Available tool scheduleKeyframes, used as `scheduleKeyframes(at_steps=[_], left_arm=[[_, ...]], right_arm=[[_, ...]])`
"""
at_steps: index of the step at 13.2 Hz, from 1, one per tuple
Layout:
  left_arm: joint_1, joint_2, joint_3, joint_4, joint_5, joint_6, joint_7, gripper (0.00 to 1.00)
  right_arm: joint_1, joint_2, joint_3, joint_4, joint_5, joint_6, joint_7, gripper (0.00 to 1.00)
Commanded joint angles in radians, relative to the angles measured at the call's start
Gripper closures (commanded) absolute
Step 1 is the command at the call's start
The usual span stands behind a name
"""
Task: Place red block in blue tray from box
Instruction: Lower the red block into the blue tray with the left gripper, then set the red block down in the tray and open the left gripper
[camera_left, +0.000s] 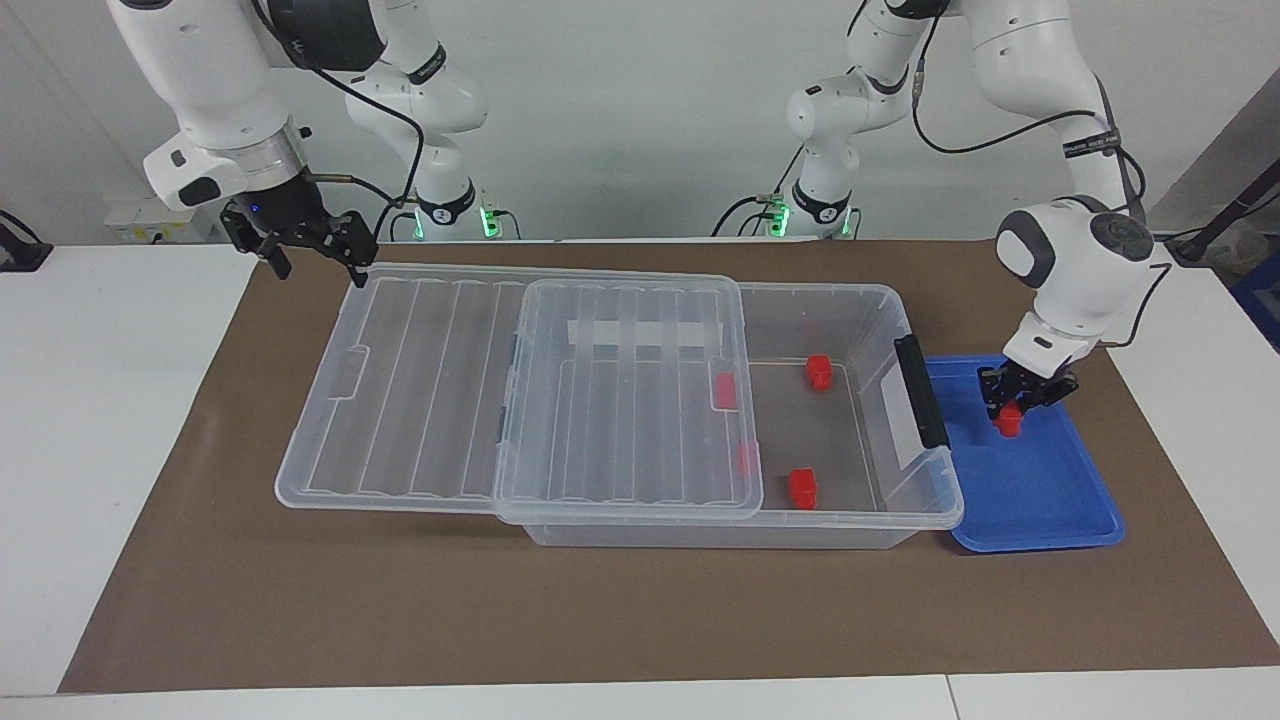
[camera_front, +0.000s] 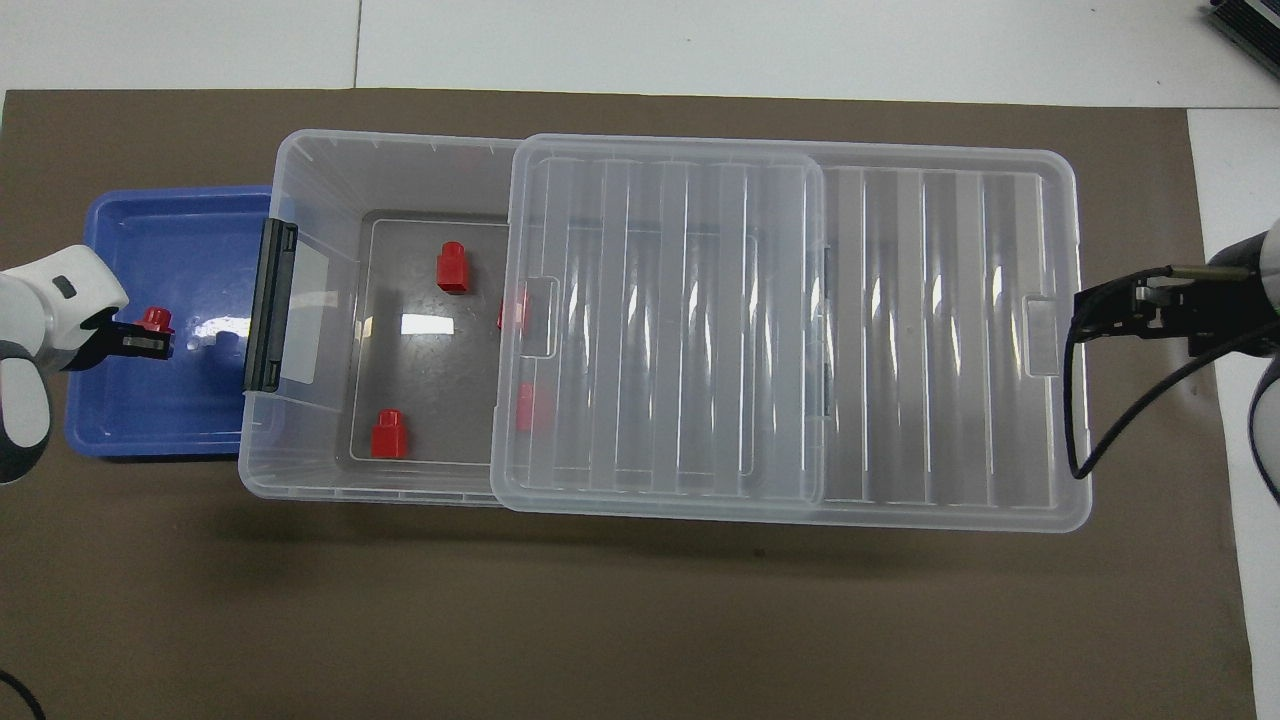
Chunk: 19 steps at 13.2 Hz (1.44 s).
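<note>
A bright red block (camera_left: 1008, 420) is seen against the solid blue tray (camera_left: 1040, 500). The box (camera_left: 880, 300) is shown clear and colourless, its lid (camera_left: 420, 380) ribbed with parallel stripes, its clip handle (camera_left: 920, 390) black. The table (camera_left: 100, 400) is white, overlaid by a plain brown mat (camera_left: 600, 610). Both hands are black on white arms.
</note>
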Motion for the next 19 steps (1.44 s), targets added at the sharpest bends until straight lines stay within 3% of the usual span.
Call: scheduleKeyframes(at_steps=[1, 5, 7, 19], left_arm=[[0.000, -0.003, -0.004, -0.008, -0.050, 0.023, -0.020, 1.00], [-0.008, 0.005, -0.004, -0.016, -0.050, 0.046, -0.040, 1.00], [-0.008, 0.031, -0.004, -0.033, -0.050, 0.116, -0.040, 1.00], [-0.005, 0.049, -0.003, -0.067, -0.050, 0.184, -0.030, 1.00]], right_arm=[[-0.005, -0.014, 0.001, -0.011, -0.004, -0.002, -0.023, 0.00], [-0.005, -0.014, 0.001, -0.011, -0.004, -0.002, -0.023, 0.00], [-0.005, -0.014, 0.001, -0.011, -0.004, -0.003, -0.023, 0.00], [-0.005, -0.014, 0.001, -0.011, -0.004, -0.003, -0.023, 0.00]])
